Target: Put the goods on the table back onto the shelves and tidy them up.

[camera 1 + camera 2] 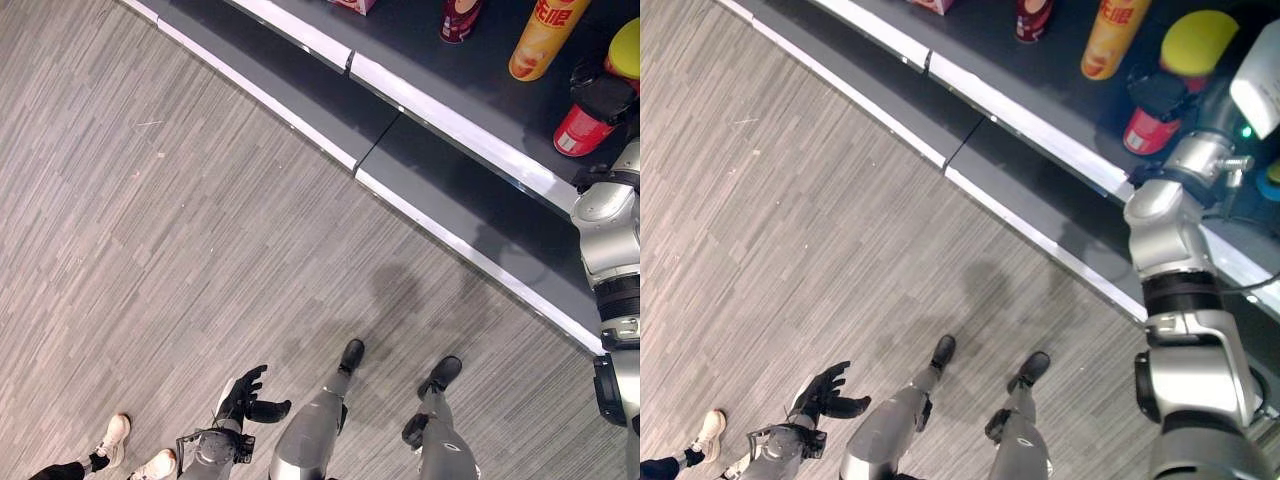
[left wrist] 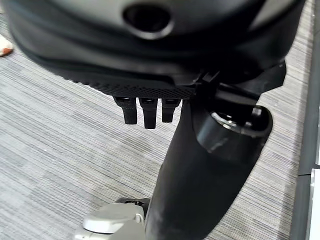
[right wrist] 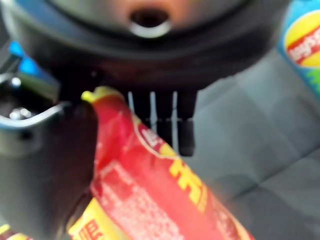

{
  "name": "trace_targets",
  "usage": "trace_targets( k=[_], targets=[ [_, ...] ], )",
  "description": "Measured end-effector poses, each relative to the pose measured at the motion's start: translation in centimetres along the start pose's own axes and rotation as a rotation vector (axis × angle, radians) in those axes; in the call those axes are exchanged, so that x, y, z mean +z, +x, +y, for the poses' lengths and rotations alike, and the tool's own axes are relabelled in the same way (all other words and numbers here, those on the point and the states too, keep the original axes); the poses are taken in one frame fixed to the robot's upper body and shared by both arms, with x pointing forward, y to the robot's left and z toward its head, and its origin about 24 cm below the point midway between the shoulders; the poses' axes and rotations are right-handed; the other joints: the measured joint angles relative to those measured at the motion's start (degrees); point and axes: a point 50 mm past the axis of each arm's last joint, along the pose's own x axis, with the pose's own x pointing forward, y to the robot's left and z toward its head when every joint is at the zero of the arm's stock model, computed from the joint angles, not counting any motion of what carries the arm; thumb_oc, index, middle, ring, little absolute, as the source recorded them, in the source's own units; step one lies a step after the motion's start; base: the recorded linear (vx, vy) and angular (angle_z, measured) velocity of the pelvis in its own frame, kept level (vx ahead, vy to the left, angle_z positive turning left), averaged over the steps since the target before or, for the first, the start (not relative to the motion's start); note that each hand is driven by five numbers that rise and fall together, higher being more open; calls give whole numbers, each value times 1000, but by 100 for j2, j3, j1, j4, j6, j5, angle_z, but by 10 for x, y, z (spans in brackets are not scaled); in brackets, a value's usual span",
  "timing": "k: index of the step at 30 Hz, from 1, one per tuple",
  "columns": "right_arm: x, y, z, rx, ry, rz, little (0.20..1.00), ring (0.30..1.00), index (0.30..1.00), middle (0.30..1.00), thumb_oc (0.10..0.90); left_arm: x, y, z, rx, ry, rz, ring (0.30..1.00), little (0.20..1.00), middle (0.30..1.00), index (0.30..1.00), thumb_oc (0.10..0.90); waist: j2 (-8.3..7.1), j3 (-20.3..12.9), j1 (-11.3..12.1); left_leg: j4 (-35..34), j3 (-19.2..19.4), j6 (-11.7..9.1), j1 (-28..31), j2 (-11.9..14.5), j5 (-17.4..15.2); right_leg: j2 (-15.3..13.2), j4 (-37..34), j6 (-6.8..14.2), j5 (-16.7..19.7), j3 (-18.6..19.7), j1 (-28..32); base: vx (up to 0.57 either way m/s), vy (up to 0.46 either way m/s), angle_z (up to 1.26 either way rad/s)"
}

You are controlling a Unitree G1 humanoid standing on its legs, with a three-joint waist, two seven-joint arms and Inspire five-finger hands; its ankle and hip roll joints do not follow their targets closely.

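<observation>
My right hand (image 1: 1160,96) reaches onto the dark shelf (image 1: 450,126) at the upper right. It is shut on a red canister (image 1: 578,132) with yellow print, which sits between thumb and fingers (image 3: 170,120) in the right wrist view, where the red canister (image 3: 150,190) lies tilted across the palm. Its base rests on or just above the shelf board. My left hand (image 1: 243,393) hangs low beside me over the floor, open, with its fingers (image 2: 145,112) relaxed and holding nothing.
On the shelf stand a tall yellow canister (image 1: 545,35), a dark red can (image 1: 460,18) and a pink box (image 1: 352,5). A blue and yellow packet (image 3: 302,40) is beside the right hand. A person's shoes (image 1: 115,436) are at the lower left.
</observation>
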Motion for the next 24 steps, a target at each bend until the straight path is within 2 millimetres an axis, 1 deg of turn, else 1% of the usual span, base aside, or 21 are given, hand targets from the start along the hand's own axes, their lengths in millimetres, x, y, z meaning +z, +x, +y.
trace_targets(
  k=[2, 3, 4, 9, 16, 24],
  targets=[
    [-8, 2, -2, -22, -2, 45, 300, 300, 300, 300, 400, 2, 1, 0, 1, 1, -7, 900, 900, 900, 900, 800, 9, -6, -6, 9, 1, 0, -41, -3, 0, -2, 0, 0, 0, 3, -36, 0, 0, 0],
    [-12, 8, -11, -58, -15, 49, 300, 300, 300, 300, 400, 3, 2, 0, 4, 2, -10, 900, 900, 900, 900, 800, 22, -13, -10, 25, 2, 0, -112, -14, 0, -11, 0, 1, 2, 4, -94, 0, 0, 0],
    [-13, 9, -12, -62, -17, 55, 300, 300, 300, 300, 400, 4, 2, 0, 3, 3, -10, 900, 900, 900, 900, 800, 23, -14, -10, 29, 7, 0, -111, -16, 0, -12, 0, 1, 2, 9, -93, 0, 0, 0],
    [-16, 10, -12, -68, 8, 96, 300, 300, 300, 300, 400, 6, 3, -4, -8, 14, -18, 900, 900, 900, 900, 800, 36, -22, -19, 123, 28, 0, -125, -74, 0, -53, 0, 1, 2, 29, -65, 0, 0, 0],
    [-21, 19, -13, -85, 36, 182, 300, 300, 300, 300, 400, 9, 3, -5, -6, 16, -28, 900, 900, 900, 900, 800, 47, -30, -4, 122, 20, 0, -126, -74, 0, -55, 0, 14, 14, 19, -60, 0, 0, 0],
    [-20, 19, -12, -77, 60, 200, 300, 300, 300, 300, 400, 7, 3, -4, -2, 11, -22, 900, 900, 900, 900, 800, 60, -39, -10, 121, 17, 0, -127, -74, 0, -56, 1, 18, 20, 16, -60, 0, 0, 0]
  ],
)
